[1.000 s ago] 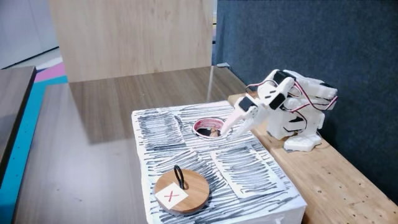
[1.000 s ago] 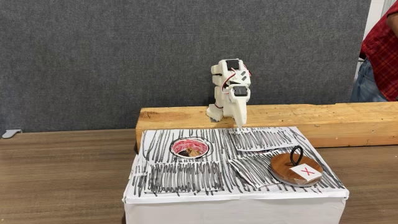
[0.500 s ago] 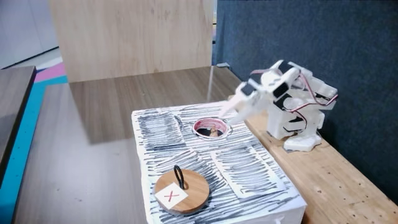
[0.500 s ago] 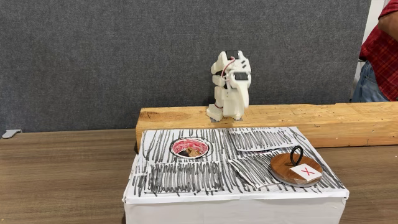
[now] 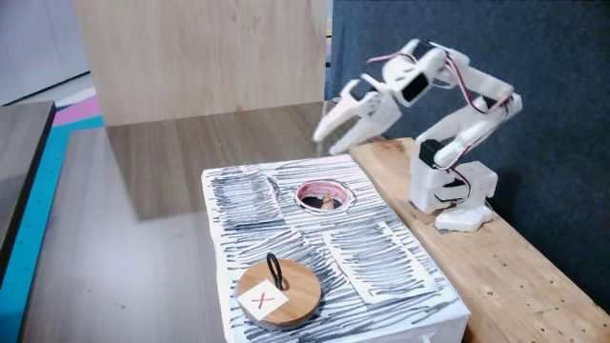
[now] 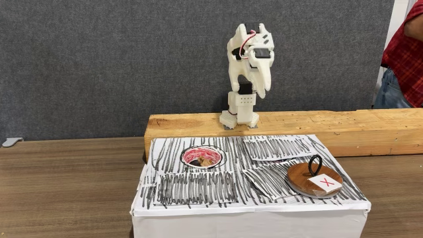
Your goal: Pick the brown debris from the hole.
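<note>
Brown debris [image 5: 327, 201] sits in the hole [image 5: 306, 192] of the striped box [image 5: 381, 257], below and ahead of the raised gripper [image 5: 329, 135]. Motion blur hides whether its jaws are parted. This looks like the approach step; next it must descend into the hole.

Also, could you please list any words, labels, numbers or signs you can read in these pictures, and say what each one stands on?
"X": a red cross on a white paper square lying on the round wooden disc with a black loop handle; it reads the same in both fixed views.
No other words, brands or numbers can be read; the black strokes on the white box top are plain stripes, not writing.
</note>
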Robot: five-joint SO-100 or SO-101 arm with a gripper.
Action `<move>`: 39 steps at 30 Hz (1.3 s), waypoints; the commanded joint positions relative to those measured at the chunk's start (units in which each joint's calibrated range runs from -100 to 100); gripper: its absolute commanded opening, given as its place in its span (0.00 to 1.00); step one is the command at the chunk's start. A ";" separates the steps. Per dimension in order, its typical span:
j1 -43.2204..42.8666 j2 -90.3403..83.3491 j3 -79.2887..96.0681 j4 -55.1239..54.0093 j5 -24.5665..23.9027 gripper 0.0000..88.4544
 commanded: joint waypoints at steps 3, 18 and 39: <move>4.89 17.14 -15.30 11.95 -0.18 0.18; 28.20 23.67 -25.40 17.65 0.39 0.18; 31.57 40.76 -9.67 16.98 0.50 0.18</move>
